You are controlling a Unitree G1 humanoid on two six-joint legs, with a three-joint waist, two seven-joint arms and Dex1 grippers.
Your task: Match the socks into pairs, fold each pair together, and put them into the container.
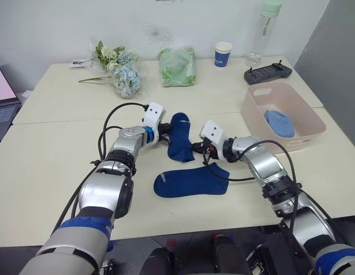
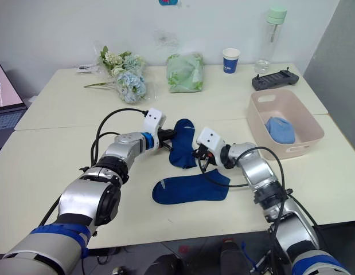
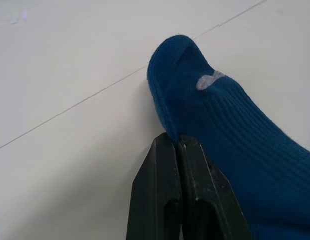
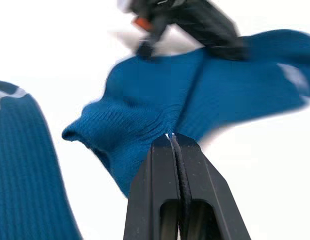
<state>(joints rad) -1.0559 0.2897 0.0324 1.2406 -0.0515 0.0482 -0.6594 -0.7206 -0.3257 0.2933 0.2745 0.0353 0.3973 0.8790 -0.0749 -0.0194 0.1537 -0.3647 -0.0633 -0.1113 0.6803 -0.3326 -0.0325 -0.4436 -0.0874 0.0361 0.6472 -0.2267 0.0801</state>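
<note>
Both pinching upper navy sock (image 1: 180, 137): left gripper (image 1: 165, 133) at 9 o'clock, right gripper (image 1: 195, 150) at 4. Opposing pulls risk slip.

Navy socks (image 1: 180, 137): ribbed knit cloth, matt, slightly fuzzy. Light blue sock (image 1: 279, 122): soft matt cloth. Container (image 1: 254, 109): smooth pale pink plastic, low sheen. Surface (image 1: 51, 166): smooth cream laminate, satin finish. Left gripper (image 3: 180, 141) and right gripper (image 4: 171, 136): black plastic fingers, semi-gloss, lightly scuffed. Cup (image 1: 223, 54): paper. Bottle (image 1: 263, 34): clear glossy plastic.
</note>
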